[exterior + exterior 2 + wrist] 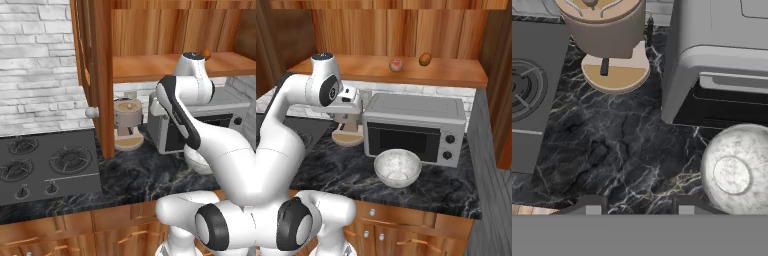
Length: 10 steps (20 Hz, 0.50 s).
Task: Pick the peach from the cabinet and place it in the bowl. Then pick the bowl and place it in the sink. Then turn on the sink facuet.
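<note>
Bench (612,150) marble lies bare below the claw (637,205), whose 2 fingertips stand spread with nothing between them. Bowl (397,168) sits near the bench's front edge, just before the microwave (415,127). Peach (396,64) rests on the cabinet (406,70) shelf, beside a brown fruit (425,59).

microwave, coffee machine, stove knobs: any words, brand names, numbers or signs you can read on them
None: no readable text in any view.
The microwave has two plain round knobs and no visible lettering.
The coffee machine carries pale curved lines on its top, but no letters.
The stove knobs show no legible markings; any marks there are too small to tell.
</note>
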Available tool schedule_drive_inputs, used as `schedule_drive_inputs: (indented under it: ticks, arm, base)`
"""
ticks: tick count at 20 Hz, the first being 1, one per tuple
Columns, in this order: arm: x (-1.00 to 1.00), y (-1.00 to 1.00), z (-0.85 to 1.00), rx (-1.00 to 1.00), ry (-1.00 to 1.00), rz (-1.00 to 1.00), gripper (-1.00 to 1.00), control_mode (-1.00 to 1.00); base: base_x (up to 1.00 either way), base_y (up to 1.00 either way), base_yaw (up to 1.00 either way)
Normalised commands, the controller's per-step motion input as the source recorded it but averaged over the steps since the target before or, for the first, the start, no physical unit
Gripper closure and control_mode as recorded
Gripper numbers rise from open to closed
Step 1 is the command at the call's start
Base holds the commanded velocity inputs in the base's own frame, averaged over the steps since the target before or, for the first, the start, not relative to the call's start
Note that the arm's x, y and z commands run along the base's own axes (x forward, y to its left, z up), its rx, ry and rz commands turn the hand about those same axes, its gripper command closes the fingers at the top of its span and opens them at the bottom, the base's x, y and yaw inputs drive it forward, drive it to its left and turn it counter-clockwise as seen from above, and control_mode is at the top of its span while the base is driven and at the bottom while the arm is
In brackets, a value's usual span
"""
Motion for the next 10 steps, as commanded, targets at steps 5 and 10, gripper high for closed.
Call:
schedule_drive_inputs:
  ticks: [5, 10]
  arm:
    - [0.0, -0.2, 0.0, 0.03, 0.0, 0.0, -1.0, -1.0]
    - [-0.11, -0.32, 0.36, 0.0, -0.24, -0.08, -1.0, -1.0]
  base:
    - [0.0, 0.0, 0.0]
    - [0.0, 0.0, 0.0]
